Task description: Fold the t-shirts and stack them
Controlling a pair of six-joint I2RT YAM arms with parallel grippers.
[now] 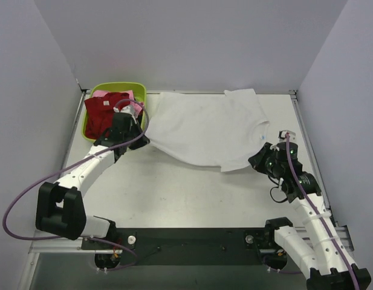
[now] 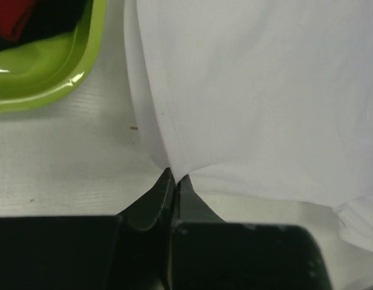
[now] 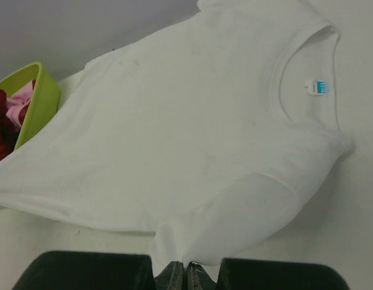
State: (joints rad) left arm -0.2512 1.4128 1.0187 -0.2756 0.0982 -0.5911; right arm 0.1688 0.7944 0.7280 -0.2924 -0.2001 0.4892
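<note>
Inside the left claw (image 2: 173, 176), one corner of the white shirt (image 2: 252, 90) is hidden.

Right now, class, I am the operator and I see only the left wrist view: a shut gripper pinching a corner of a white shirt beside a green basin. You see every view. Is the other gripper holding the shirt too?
Observer: Yes. The right gripper is shut on the white t-shirt, at the edge of its near sleeve.
Operator: Which way does the neck point?
Observer: Toward the right arm's side. The blue neck label shows inside the collar.
Operator: What lies in the basin?
Observer: A pink t-shirt lies there together with the dark red t-shirt.
</note>
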